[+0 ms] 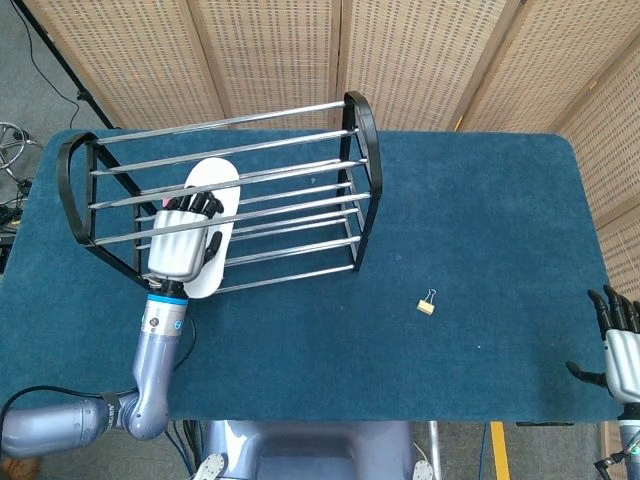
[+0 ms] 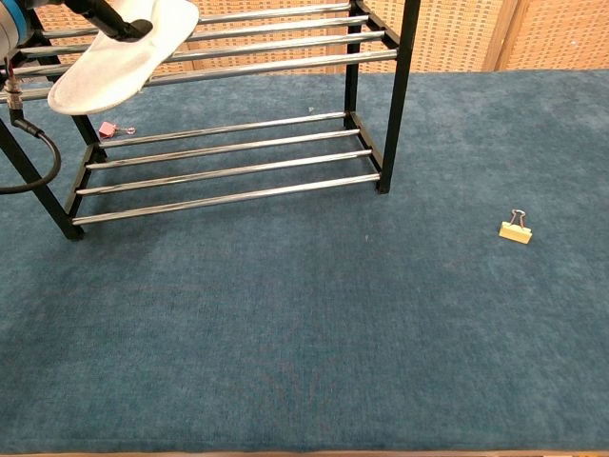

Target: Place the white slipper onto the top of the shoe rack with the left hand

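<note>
The white slipper (image 1: 214,196) lies lengthwise over the left part of the shoe rack (image 1: 300,170), above its top bars. My left hand (image 1: 185,236) grips the slipper from above, its dark fingers curled over the slipper's middle. In the chest view the slipper (image 2: 124,52) shows its pale sole at the upper left, held up in front of the rack's (image 2: 238,152) top bars. Whether the slipper touches the bars I cannot tell. My right hand (image 1: 620,345) hangs at the table's right edge, fingers spread and holding nothing.
A tan binder clip (image 1: 427,304) lies on the blue table cover (image 1: 480,220) to the right of the rack, also seen as the clip (image 2: 515,228) in the chest view. A small pink clip (image 2: 108,129) sits on the cloth behind the rack's lower bars.
</note>
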`<action>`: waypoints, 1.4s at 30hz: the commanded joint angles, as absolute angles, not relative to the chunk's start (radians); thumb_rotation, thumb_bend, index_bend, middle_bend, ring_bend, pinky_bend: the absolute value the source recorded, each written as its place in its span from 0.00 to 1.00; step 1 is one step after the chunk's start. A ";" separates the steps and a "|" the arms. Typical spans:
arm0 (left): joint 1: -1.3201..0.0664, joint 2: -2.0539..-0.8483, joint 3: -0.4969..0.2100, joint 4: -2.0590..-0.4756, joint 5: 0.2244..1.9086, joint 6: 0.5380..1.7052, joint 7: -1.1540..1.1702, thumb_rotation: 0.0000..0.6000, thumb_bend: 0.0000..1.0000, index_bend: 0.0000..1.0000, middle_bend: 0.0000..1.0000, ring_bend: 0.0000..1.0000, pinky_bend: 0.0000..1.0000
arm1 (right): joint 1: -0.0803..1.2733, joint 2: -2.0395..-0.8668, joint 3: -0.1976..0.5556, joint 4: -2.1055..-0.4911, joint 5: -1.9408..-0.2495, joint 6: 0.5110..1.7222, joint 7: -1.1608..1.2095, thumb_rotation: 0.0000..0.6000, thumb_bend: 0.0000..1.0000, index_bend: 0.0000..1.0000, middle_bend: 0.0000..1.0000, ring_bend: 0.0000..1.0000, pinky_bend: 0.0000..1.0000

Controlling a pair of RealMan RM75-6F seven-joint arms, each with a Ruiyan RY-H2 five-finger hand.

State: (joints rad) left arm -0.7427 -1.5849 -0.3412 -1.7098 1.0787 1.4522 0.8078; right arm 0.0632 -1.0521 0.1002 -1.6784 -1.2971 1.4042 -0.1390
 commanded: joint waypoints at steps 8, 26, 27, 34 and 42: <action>-0.732 -1.580 -0.276 -1.817 1.158 1.436 0.775 1.00 0.29 0.45 0.35 0.25 0.48 | 0.066 -1.051 0.099 -1.678 -1.294 1.397 -0.139 1.00 0.00 0.00 0.00 0.00 0.00; -0.765 -1.388 -0.117 -1.809 1.554 1.220 0.286 1.00 0.29 0.41 0.31 0.18 0.30 | 0.066 -1.053 0.096 -1.681 -1.296 1.397 -0.147 1.00 0.00 0.00 0.00 0.00 0.00; -0.770 -1.370 -0.104 -1.800 1.591 1.211 0.242 1.00 0.29 0.40 0.30 0.17 0.30 | 0.066 -1.053 0.096 -1.681 -1.295 1.397 -0.148 1.00 0.00 0.00 0.00 0.00 0.00; -0.749 -1.272 -0.001 -1.778 1.773 1.241 0.052 1.00 0.25 0.26 0.15 0.09 0.28 | 0.063 -1.050 0.097 -1.683 -1.295 1.403 -0.144 1.00 0.00 0.00 0.00 0.00 0.00; -0.644 -1.169 0.120 -1.737 1.922 1.386 -0.028 1.00 0.21 0.25 0.13 0.08 0.28 | 0.063 -1.049 0.095 -1.688 -1.300 1.404 -0.144 1.00 0.00 0.00 0.00 0.00 0.00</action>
